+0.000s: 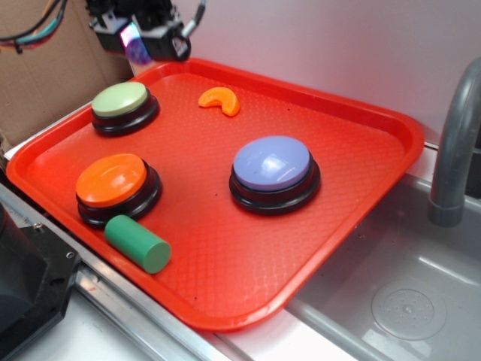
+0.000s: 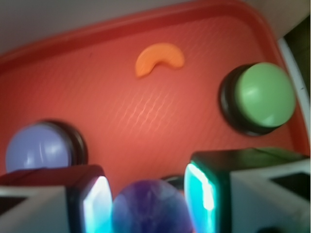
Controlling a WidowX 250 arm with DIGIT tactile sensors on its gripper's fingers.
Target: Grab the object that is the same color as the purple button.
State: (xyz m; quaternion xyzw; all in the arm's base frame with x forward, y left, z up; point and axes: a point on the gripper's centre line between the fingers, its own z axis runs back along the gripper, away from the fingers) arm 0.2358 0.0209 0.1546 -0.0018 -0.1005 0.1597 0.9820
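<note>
The object, a small mottled purple ball (image 1: 137, 51) (image 2: 150, 208), sits between my fingers. My gripper (image 1: 140, 43) (image 2: 148, 204) is shut on it, lifted above the far left corner of the red tray (image 1: 361, 150). In the wrist view the glowing pads (image 2: 97, 206) press on both sides of the ball. The purple button (image 1: 271, 163) (image 2: 36, 148), a lavender-blue dome on a black base, stands mid-tray, well apart from my gripper.
On the tray are a green-domed button (image 1: 120, 99) (image 2: 264, 93), an orange-domed button (image 1: 111, 179), an orange crescent (image 1: 220, 100) (image 2: 159, 58) and a green cylinder (image 1: 137, 243). A steel sink (image 1: 406, 286) with a grey faucet (image 1: 455, 143) lies to the right. Cardboard (image 1: 45, 75) stands behind, left.
</note>
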